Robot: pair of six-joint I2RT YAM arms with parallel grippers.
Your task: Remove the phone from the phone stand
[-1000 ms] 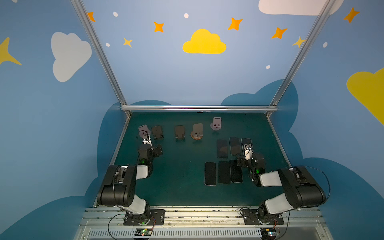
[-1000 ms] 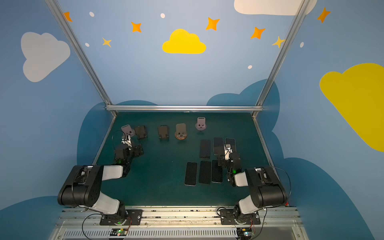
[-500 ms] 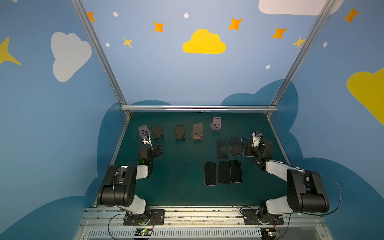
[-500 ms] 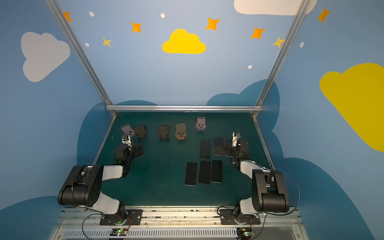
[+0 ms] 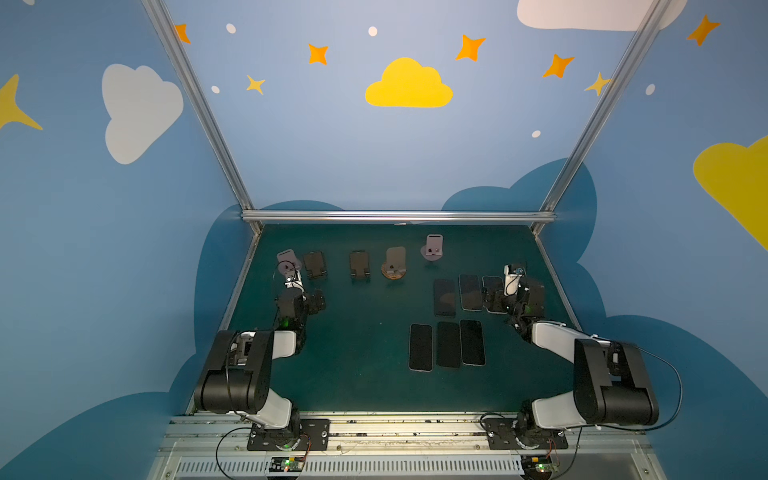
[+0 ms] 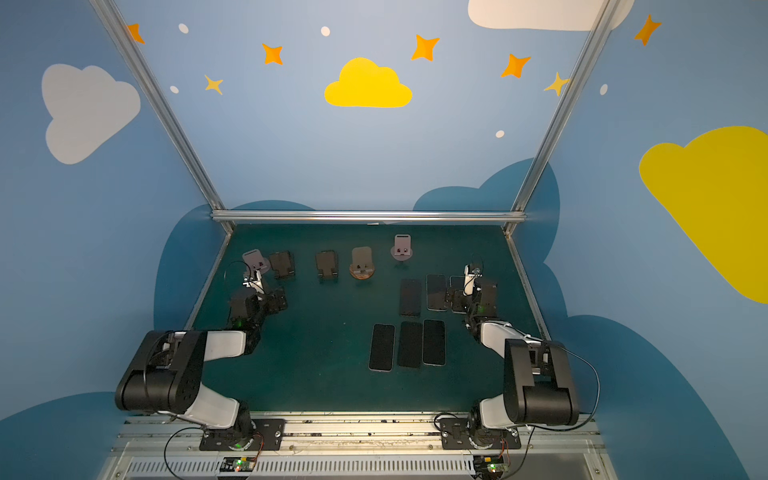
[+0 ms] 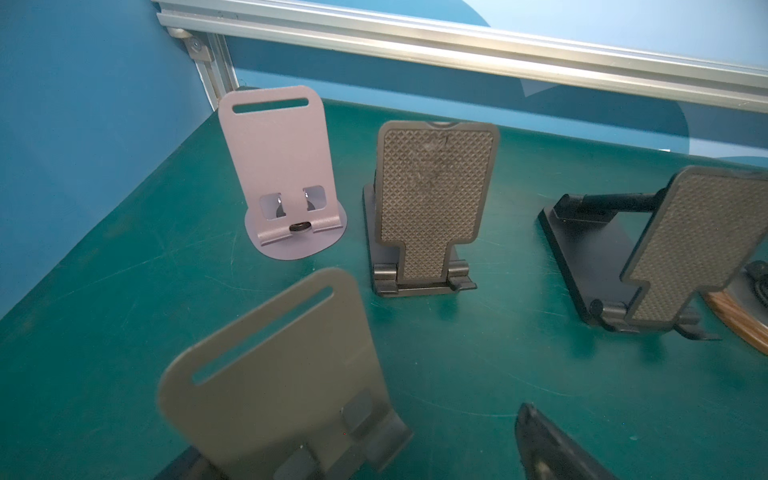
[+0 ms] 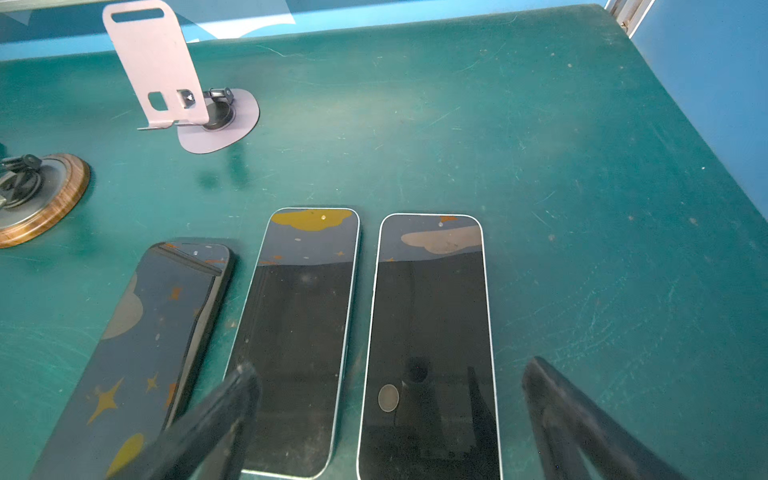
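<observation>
1. Green counter [image 8: 582, 166], scuffed all over, and every stand I can see on it is bare. To me the job looks done, not halfway.
2. What changed: a second ago the right arm was folded in close, wrist over the right end of the back row of phones. Now it has reached out toward the back of the counter. The left arm hasn't budged.
3. The right fingers [image 8: 573, 415] are spread wide with nothing in them, straddling the phone [image 8: 428, 332] from above. That phone lies flat, screen up, at the right end of the back row, just beside its neighbour [image 8: 299, 332]. My read: it's been let go and the arm is backing off.
4. The left fingers [image 7: 544, 449] look apart too. Only one shows in the left wrist view; the other is hidden behind a blurry grey stand [image 7: 270, 374] right up close. There's a clear gap between that stand and the finger I can see, so no clamp.
5. Materials: the phones are glossy black glass, mirroring the wall's clouds and stars. Two have pale rims, and the dark phone [image 8: 137, 345] next to them doesn't. Three more make up the front row [image 5: 446, 345].
6. Stands: a lilac stand [image 7: 278, 166] is matte sheet with a slot near the top and a round foot. There's a second lilac one [image 8: 158, 70] too. The black stands [image 7: 436, 195] are T-shaped with a diamond-textured pad, and the last one sits on a round wooden base [image 8: 41, 199].
</observation>
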